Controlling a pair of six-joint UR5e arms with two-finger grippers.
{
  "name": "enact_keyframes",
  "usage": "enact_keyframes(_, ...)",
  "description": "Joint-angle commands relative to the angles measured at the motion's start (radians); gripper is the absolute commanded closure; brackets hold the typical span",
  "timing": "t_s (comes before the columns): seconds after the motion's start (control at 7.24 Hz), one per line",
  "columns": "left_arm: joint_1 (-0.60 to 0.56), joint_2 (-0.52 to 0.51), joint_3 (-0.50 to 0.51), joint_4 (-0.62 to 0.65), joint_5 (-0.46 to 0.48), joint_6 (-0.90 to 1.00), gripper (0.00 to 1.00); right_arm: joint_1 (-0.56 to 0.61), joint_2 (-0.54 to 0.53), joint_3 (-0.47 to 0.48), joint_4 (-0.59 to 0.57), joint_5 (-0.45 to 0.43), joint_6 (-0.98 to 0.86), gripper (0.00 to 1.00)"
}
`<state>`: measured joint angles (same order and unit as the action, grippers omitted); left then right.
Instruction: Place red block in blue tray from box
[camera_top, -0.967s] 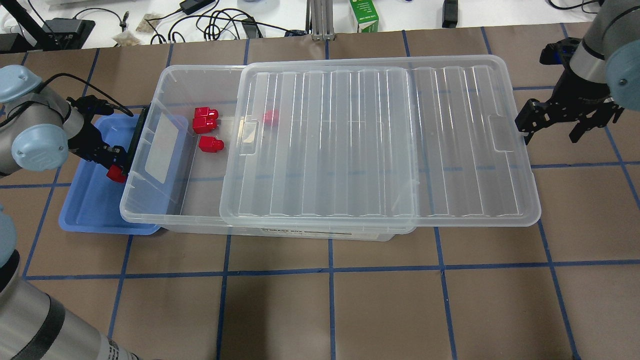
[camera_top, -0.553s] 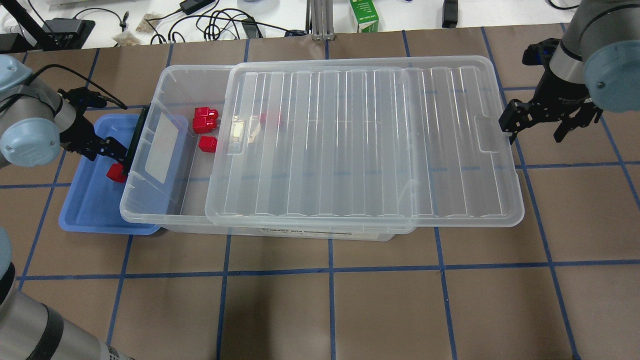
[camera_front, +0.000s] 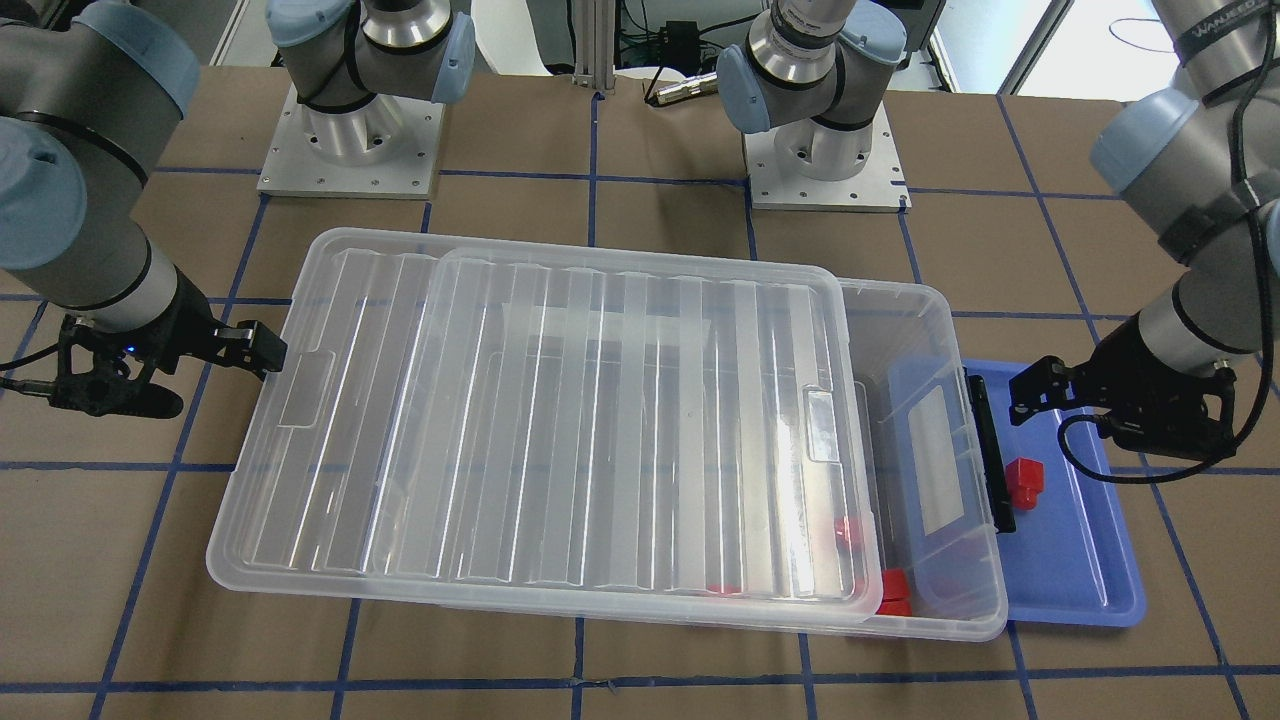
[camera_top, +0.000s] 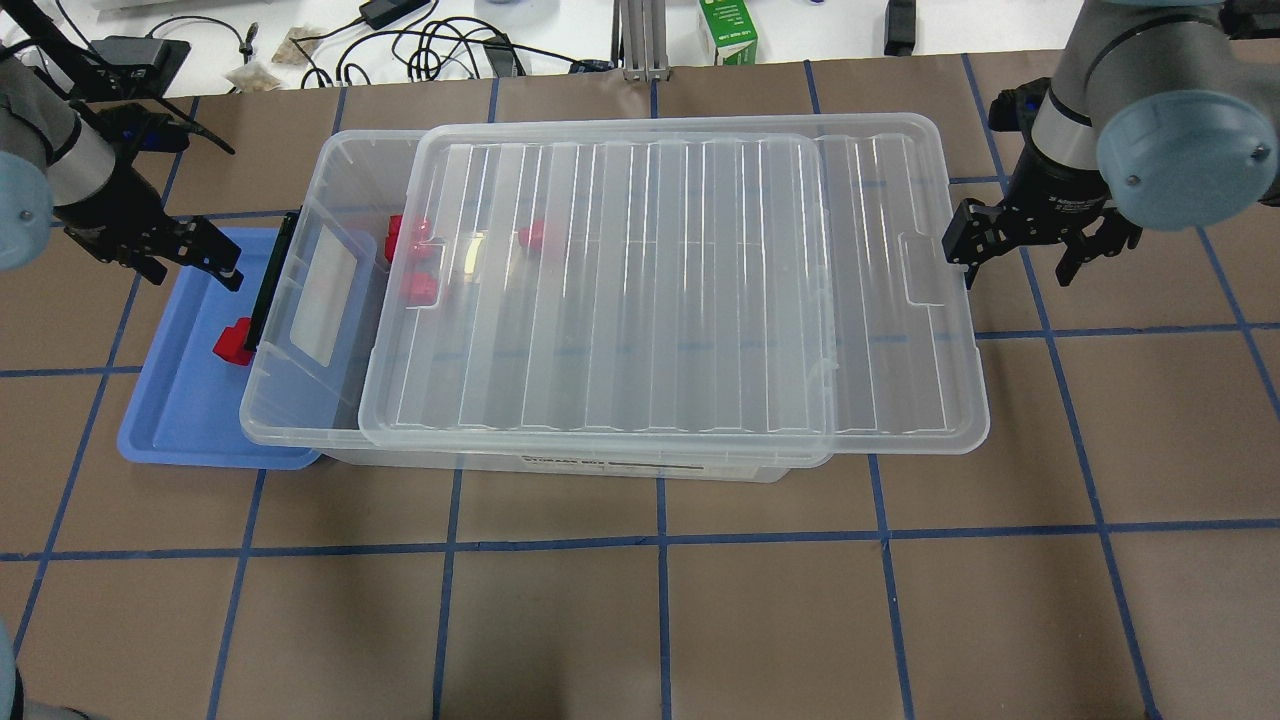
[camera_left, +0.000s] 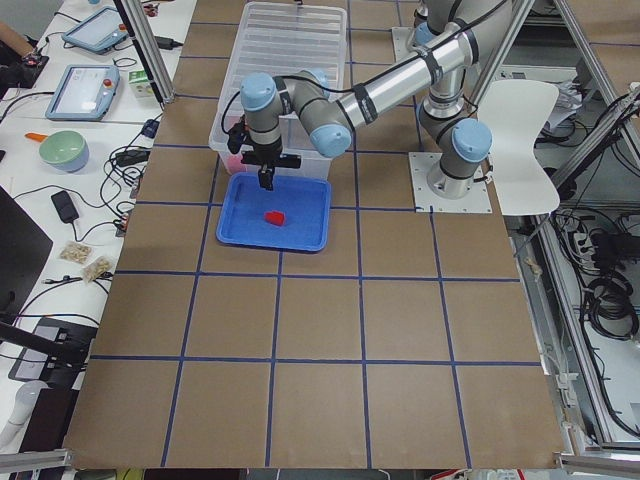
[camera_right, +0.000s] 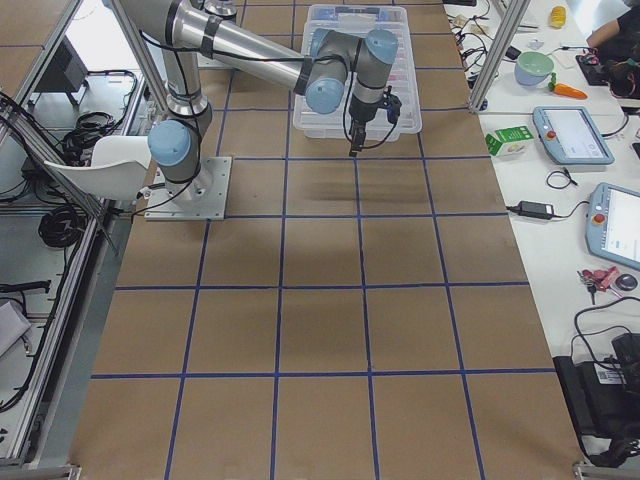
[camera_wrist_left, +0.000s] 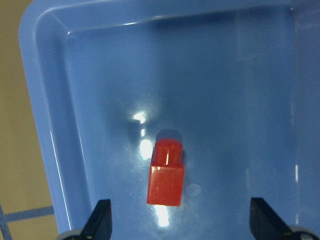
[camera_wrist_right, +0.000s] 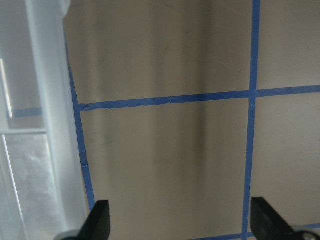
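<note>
The left arm (camera_front: 1215, 300) and right arm (camera_front: 90, 250) were silver-grey tubes with pale blue joint caps. The black left gripper (camera_top: 193, 276) trailed a black cable (camera_front: 1240, 110).

A small red block (camera_top: 234, 344) lies on its side on the floor of the shallow blue tray (camera_top: 180, 420), well in from the tabletop's left edge. Just beside the tray stands the clear box (camera_top: 300, 405). Its ribbed lid (camera_top: 650, 290) is shifted rightward, mostly covering three more red blocks (camera_top: 420, 288).
</note>
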<state>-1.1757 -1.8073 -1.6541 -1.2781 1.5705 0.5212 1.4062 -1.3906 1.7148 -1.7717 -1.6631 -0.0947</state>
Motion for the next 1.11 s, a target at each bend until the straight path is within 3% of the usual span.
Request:
enact_keyframes(0.0,-0.108,0.071,0.034,-0.079,0.008,-0.151,0.00,0.046,0.005,-0.003,-0.002,0.015,0.067,0.00)
enact_keyframes(0.55,-0.344,0.140,0.034,-0.095,0.014,-0.439,0.00,0.065,0.004,0.000,0.000,0.064,0.108,0.00)
enact_keyframes(0.97,-0.433,0.152,0.030,-0.095,0.074,-0.504,0.00,0.071,0.005,0.002,0.000,0.103,0.115,0.00)
